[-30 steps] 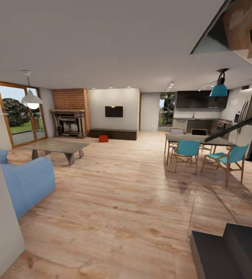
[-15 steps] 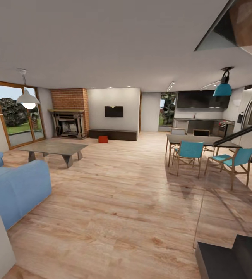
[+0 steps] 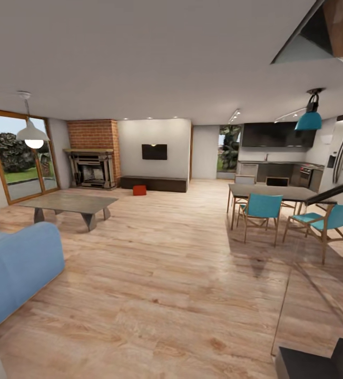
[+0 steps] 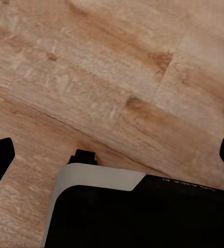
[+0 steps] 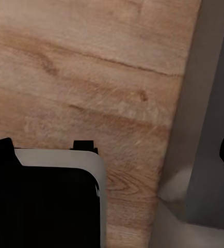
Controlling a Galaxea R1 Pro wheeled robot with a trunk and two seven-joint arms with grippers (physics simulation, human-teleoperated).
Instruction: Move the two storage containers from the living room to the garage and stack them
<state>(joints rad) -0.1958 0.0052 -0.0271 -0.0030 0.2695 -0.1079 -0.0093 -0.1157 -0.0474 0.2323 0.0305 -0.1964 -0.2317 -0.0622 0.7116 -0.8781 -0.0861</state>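
Orange-red storage container [image 3: 139,190] sitting far off before the dark bench [image 3: 154,183], robot heading across the living room to fetch it; both grippers spread, empty; closing in next.

Head camera looks level down a long room toward a far brick fireplace [image 3: 93,135]. Both wrist cameras point steeply down, close over the plank floor [image 3: 166,273], each apparently catching the robot's dark base [image 4: 138,212]; the floor is common ground.
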